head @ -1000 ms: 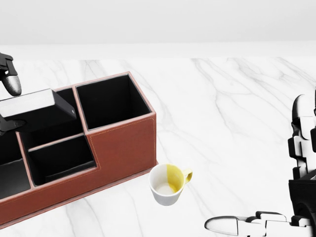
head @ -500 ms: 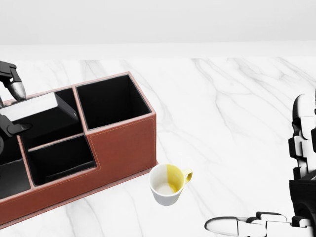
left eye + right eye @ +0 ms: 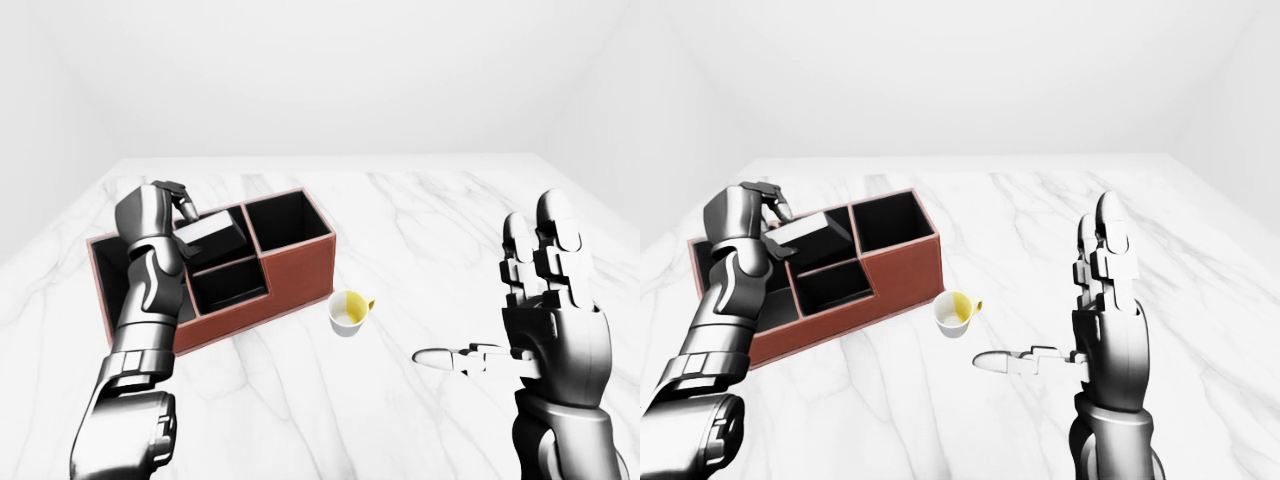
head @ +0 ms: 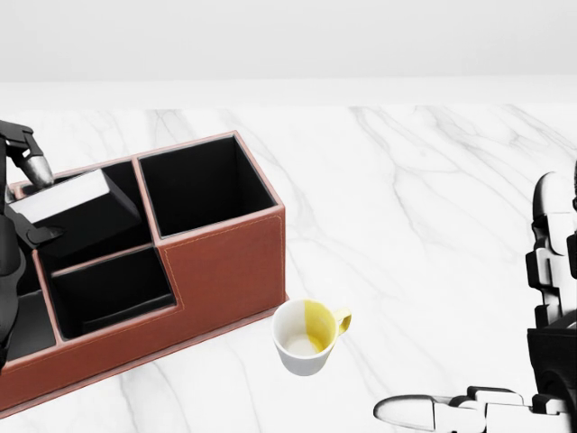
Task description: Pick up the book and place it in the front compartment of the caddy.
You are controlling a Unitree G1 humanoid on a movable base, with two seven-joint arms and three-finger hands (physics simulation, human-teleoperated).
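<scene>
The brown leather caddy (image 4: 225, 262) with black compartments stands at the left of the head view. The black book (image 4: 86, 216), white page edge up, lies tilted in the caddy's middle compartment on the upper side, its upper end sticking out above the rim. My left hand (image 4: 34, 203) is shut on the book's left end, one finger on top and one below. It also shows in the left-eye view (image 3: 180, 215). My right hand (image 3: 485, 285) is open and empty, raised at the right, far from the caddy.
A white and yellow mug (image 4: 308, 336) stands on the marble table (image 4: 433, 180) just right of the caddy's lower right corner. The tall square compartment (image 4: 203, 185) at the caddy's right end holds nothing.
The book has sunk and tilted down into the caddy's middle compartment. My left hand has come down and a little right with it. The right hand, the mug and the caddy have not moved.
</scene>
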